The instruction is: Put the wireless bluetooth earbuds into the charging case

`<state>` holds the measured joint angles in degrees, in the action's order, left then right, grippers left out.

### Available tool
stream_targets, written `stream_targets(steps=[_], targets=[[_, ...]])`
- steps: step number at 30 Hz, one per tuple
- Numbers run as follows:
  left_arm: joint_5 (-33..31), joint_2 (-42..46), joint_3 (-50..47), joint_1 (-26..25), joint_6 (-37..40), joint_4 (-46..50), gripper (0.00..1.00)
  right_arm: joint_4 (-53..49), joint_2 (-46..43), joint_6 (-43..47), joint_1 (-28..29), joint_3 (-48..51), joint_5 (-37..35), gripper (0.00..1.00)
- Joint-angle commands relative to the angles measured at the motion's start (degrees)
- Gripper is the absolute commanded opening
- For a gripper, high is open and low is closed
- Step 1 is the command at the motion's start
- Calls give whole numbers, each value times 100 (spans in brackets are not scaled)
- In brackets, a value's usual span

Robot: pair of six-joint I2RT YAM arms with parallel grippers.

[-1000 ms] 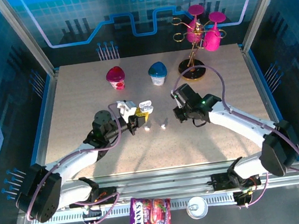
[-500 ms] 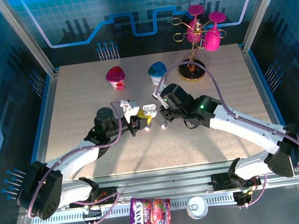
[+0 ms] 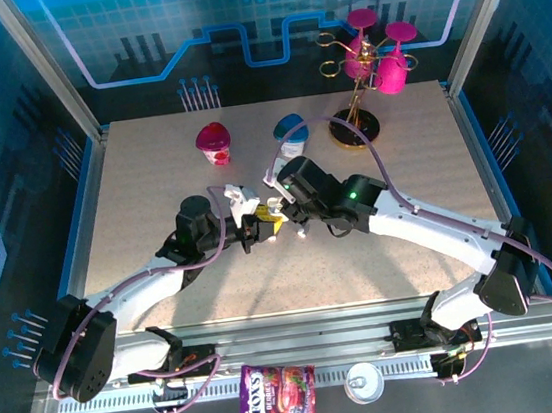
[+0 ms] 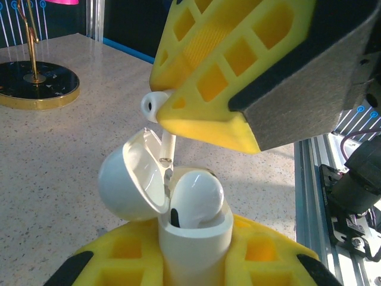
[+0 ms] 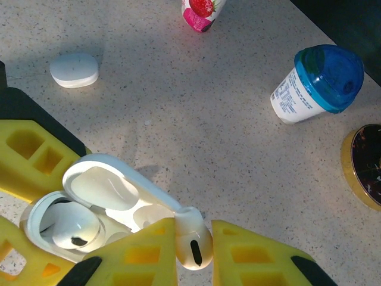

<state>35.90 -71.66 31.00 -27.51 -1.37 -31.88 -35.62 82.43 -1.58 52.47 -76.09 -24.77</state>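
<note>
Nearest, on the metal ledge in front of the table, lies a crinkled purple foil sweet packet [image 3: 278,409]. Beyond it the two arms meet over the speckled, matte beige table [image 5: 196,119].

The left hand [image 4: 193,265] is clenched on the base of a glossy white plastic charging case [image 5: 101,187], a smooth rounded shell held upright with its hinged lid swung open. One socket is filled: a first earbud [image 4: 196,196], white and bulbous with a dark vent, sits fully down in it. The neighbouring socket is empty.

The right hand [image 5: 193,244], its fingers yellow lattice plastic with dark pads, pinches a second earbud [image 5: 189,229] by the head. The short stem points down, its tip just above the empty socket, beside the lid's inner face and not yet entered. So this case looks half done; what is left is to lower the stem into the socket and let go. The earbud is slick and tiny, so it could twist in the grip if the stem catches the rim.

Farther out, a closed white pebble-shaped case [image 5: 74,70] lies flat on the table, presumably waiting for its own pair. Behind stand a pink strawberry-printed yoghurt cup [image 3: 214,142], a white cup with a blue foil top [image 5: 318,83], and a gold wire stand [image 3: 356,106] on a black disc, carrying pink glasses.
</note>
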Motion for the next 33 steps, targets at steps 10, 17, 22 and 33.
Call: stream_targets(steps=[10, 17, 22, 33], targets=[[56, -61, 198, 72, 23, -152, 2, -425, -156, 175, 136, -125, 53, 16], [150, -53, 239, 73, -70, -188, 2, -367, -27, 210, 175, -114, 61, 16], [193, -34, 231, 71, -83, -191, 2, -324, 23, 274, 184, -98, 67, 17], [457, -102, 257, 75, -103, -171, 2, -219, 37, 581, 297, -72, 57, 19]])
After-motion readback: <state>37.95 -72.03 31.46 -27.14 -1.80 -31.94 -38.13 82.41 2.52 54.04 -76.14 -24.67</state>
